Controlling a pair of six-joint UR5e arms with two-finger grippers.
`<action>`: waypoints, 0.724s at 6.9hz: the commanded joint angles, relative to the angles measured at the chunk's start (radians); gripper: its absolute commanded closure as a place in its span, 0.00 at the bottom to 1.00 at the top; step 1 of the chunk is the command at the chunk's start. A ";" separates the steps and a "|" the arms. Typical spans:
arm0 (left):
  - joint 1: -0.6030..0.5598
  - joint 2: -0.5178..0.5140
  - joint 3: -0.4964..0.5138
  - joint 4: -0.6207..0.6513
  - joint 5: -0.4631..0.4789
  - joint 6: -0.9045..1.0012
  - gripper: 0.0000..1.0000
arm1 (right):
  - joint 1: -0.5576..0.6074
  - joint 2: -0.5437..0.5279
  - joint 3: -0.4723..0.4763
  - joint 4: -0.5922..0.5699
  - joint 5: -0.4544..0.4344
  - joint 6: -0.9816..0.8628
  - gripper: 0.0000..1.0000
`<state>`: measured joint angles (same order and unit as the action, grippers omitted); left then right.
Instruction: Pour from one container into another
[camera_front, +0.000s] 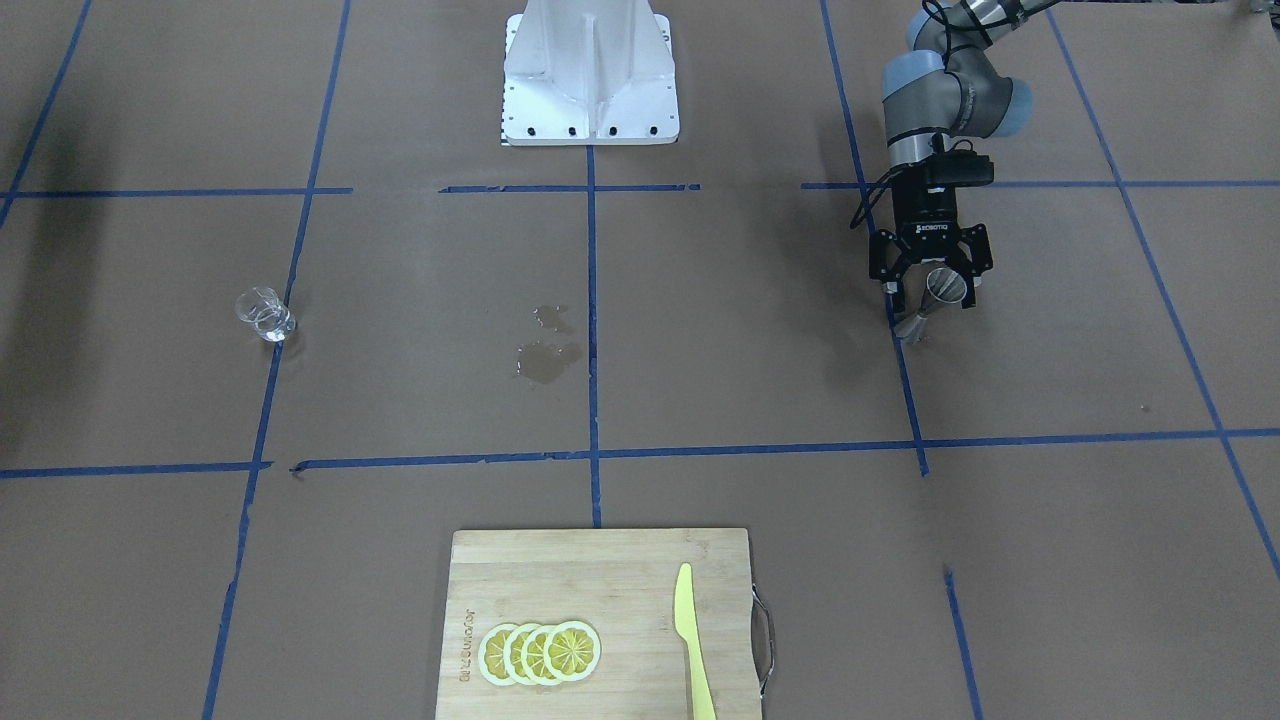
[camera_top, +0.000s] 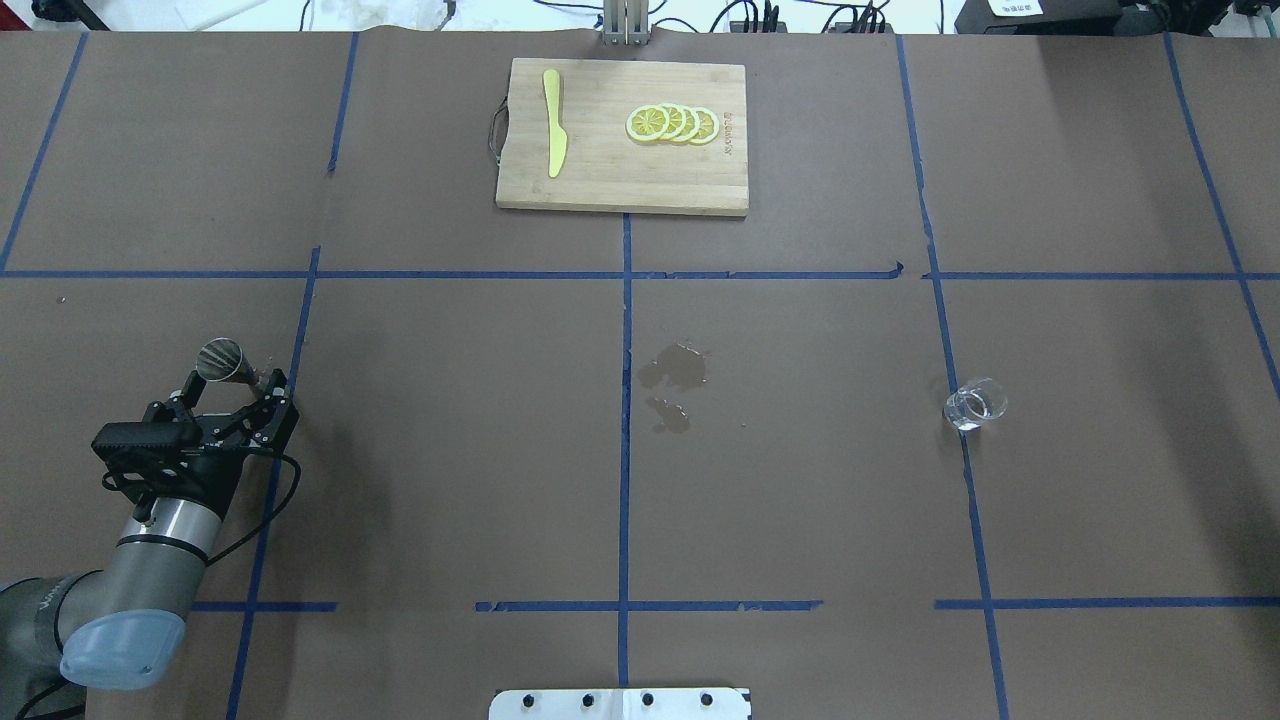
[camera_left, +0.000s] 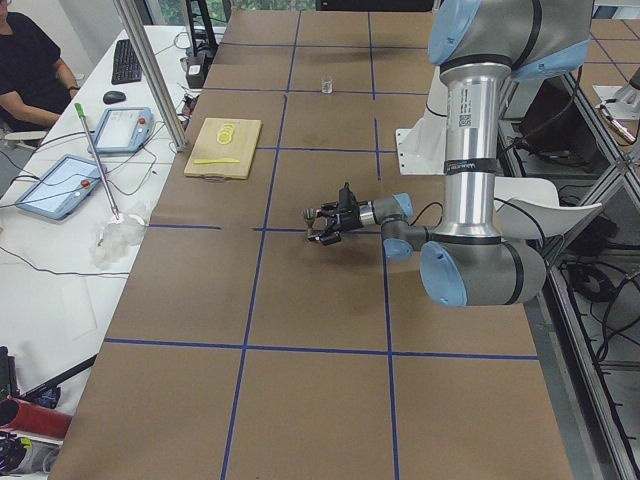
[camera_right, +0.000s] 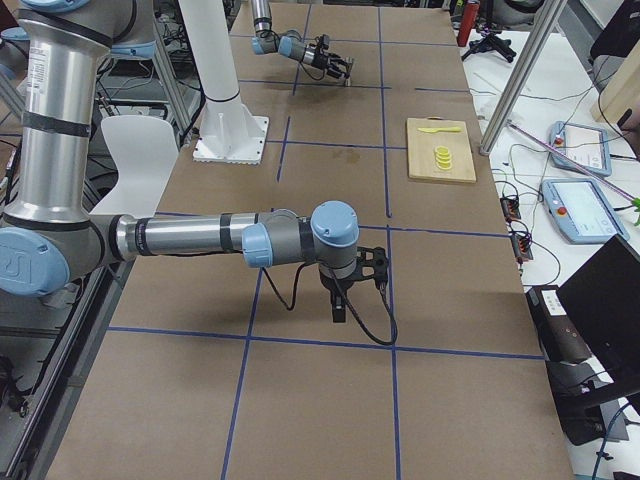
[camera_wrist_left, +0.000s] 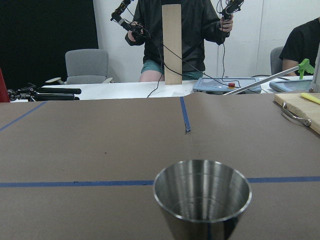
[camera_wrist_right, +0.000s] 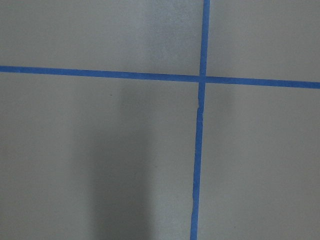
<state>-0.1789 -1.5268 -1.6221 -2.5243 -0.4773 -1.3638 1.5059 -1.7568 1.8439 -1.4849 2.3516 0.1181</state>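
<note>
The steel hourglass jigger (camera_front: 943, 288) stands upright on the brown table at the robot's left side. It is also in the overhead view (camera_top: 224, 361) and fills the bottom of the left wrist view (camera_wrist_left: 202, 196), looking empty. My left gripper (camera_front: 930, 290) lies low and level, open, with its fingers on either side of the jigger and not touching it. The clear glass cup (camera_front: 265, 313) (camera_top: 975, 404) stands alone far across the table. My right gripper (camera_right: 342, 306) points down over bare table, and it is open.
A wet spill (camera_top: 672, 372) marks the table's middle. At the far edge lies a wooden cutting board (camera_top: 600, 180) with a yellow knife (camera_top: 553, 135) and lemon slices (camera_top: 672, 123). The white robot base (camera_front: 590, 75) stands at the near edge. People stand and sit beyond the table (camera_wrist_left: 180, 35).
</note>
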 joint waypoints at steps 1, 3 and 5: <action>-0.001 -0.024 0.021 -0.010 -0.001 0.003 0.09 | 0.000 0.002 0.000 0.000 0.000 0.000 0.00; -0.001 -0.019 0.039 -0.034 -0.003 0.012 0.17 | -0.001 0.002 0.000 0.000 0.000 0.000 0.00; -0.001 -0.019 0.037 -0.034 -0.003 0.012 0.32 | -0.001 0.002 0.000 0.000 0.000 0.000 0.00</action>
<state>-0.1795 -1.5456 -1.5861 -2.5573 -0.4799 -1.3519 1.5049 -1.7549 1.8438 -1.4849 2.3507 0.1181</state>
